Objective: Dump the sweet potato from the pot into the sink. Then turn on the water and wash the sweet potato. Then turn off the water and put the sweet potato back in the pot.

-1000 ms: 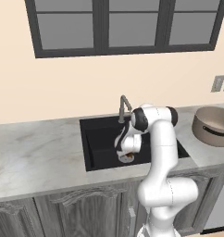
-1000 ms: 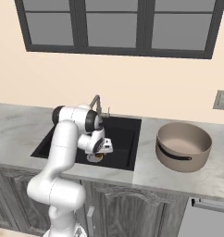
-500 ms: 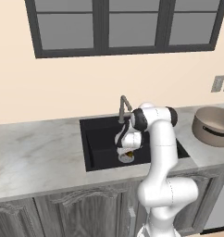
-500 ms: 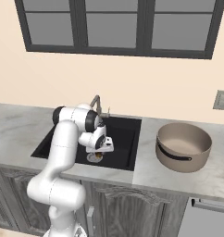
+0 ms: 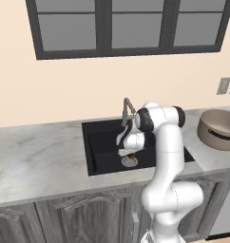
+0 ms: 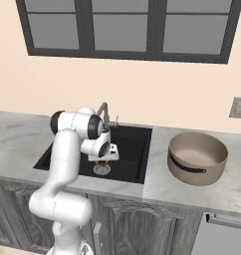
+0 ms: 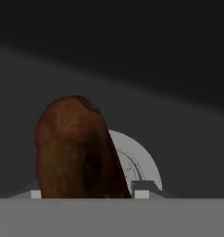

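**Marble tabletop, black sink, potato in the grip**

Marble tabletop under a dark-framed window, all of it beyond the hand. Hand low in the sink, closed on the sweet potato, tuber bulking up between the two tips with the silver drain directly past it. Faucet just behind the wrist, no stream visible. Pot well off to the side, upright on the tabletop, far from the hand and empty as far as can be judged.

Likely step: carrying the potato out of the basin toward the pot.

Risks from here:
- Rounded, possibly wet skin, grip seemingly near one end: could pivot or slip during the lift.
- Close quarters: could clip the faucet or the sink wall on the way up.
- Long sideways swing: early release would leave the tuber on the tabletop, short of the pot.
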You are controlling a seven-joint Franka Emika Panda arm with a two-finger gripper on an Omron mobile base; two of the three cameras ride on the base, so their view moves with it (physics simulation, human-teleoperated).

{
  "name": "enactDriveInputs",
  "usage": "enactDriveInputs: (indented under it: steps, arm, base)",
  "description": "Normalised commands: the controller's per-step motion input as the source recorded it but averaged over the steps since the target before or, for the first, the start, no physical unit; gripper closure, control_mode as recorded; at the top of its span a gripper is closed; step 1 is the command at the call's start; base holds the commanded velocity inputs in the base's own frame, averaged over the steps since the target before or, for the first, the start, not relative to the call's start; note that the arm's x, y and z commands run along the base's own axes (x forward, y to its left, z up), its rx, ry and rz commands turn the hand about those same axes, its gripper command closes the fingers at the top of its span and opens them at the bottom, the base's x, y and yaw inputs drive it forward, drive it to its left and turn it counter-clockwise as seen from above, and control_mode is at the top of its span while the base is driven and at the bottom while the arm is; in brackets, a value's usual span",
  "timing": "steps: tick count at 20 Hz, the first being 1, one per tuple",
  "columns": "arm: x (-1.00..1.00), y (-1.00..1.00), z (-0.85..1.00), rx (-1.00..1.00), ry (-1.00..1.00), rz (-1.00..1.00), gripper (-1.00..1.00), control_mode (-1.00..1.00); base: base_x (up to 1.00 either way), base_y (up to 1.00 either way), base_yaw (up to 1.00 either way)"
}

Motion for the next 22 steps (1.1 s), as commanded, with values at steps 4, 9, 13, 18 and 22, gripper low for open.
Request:
enactDriveInputs:
  steps: [4,9,13,18,22]
  arm:
    - [-0.41,0.08,0.91,0.00,-0.09,0.00,1.00,-1.00]
    - [-0.38,0.02,0.55,0.00,-0.01,0.00,1.00,-1.00]
    - [-0.43,0.00,0.55,0.00,0.00,0.00,1.00,-1.00]
    - [-0.34,0.00,0.74,0.00,0.00,0.00,1.00,-1.00]
    - [-0.49,0.00,0.58,0.00,0.00,0.00,1.00,-1.00]
  base:
    - [0.00,0.00,0.00]
    - [0.00,0.00,0.00]
    - [0.00,0.00,0.00]
    - [0.00,0.00,0.00]
    - [0.00,0.00,0.00]
